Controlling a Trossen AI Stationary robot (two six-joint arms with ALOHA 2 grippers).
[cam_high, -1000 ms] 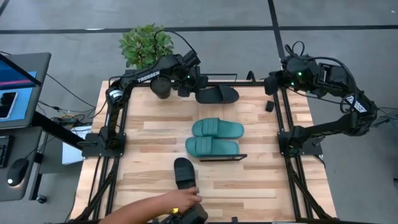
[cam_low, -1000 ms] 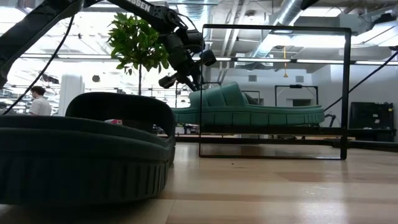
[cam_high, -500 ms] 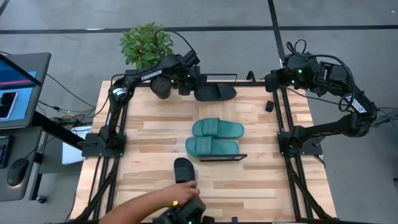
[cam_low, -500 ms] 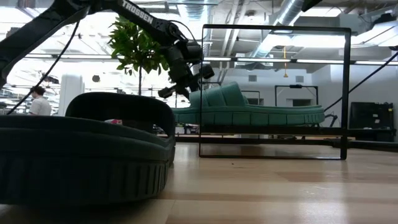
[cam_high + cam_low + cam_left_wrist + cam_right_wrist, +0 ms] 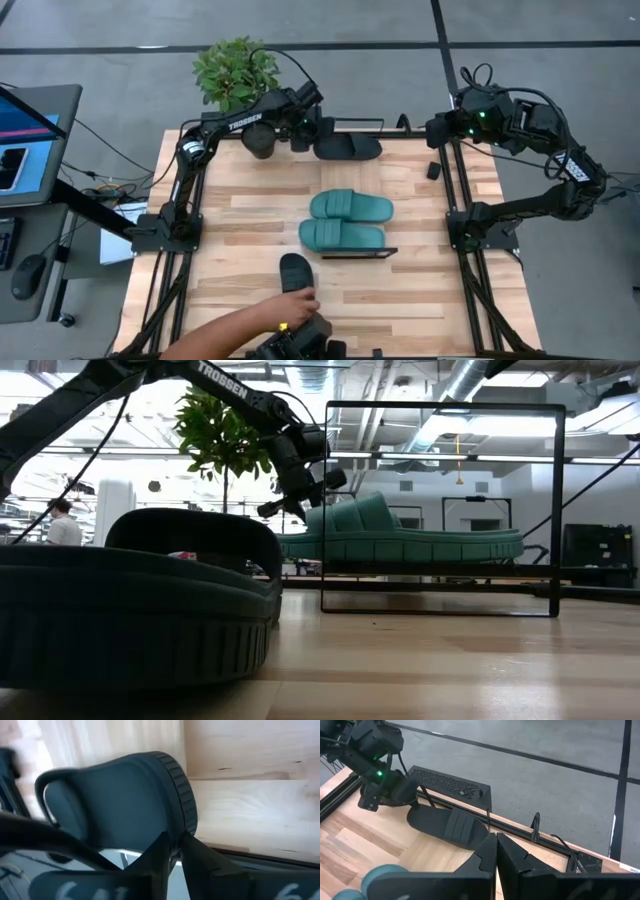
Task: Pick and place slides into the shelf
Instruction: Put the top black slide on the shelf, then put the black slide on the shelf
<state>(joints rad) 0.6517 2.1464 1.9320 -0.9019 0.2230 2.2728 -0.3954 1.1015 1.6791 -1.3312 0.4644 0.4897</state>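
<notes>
A black slide [image 5: 348, 148] lies along the table's far edge, with my left gripper [image 5: 305, 130] shut on its end nearest the plant pot. Two teal slides [image 5: 350, 207] [image 5: 342, 236] sit side by side on the shelf [image 5: 385, 252] at mid-table; the low view shows one of the teal slides [image 5: 400, 535] on the board inside the wire frame [image 5: 555, 510]. A second black slide [image 5: 295, 272] lies near the front edge and fills the low view's foreground [image 5: 130, 610]. My right gripper [image 5: 496, 840] hangs shut above the far right corner, holding nothing. My left gripper pinches the ribbed rim [image 5: 176, 832] of the black slide's rounded end, away from the strap, between its two fingers. The fingers slant down from the table's left. The slide lies low on the wood [image 5: 447, 827]; whether the held end is raised I cannot tell.
A potted plant [image 5: 235, 72] in a dark pot [image 5: 258, 140] stands just left of my left gripper. A person's hand [image 5: 295, 300] reaches in from the near edge onto the front black slide. A small black block [image 5: 433, 170] sits at the far right.
My left gripper has sunk a little at the far edge with the black slide, and has rolled slightly. The person's hand has moved farther in onto the front black slide.
</notes>
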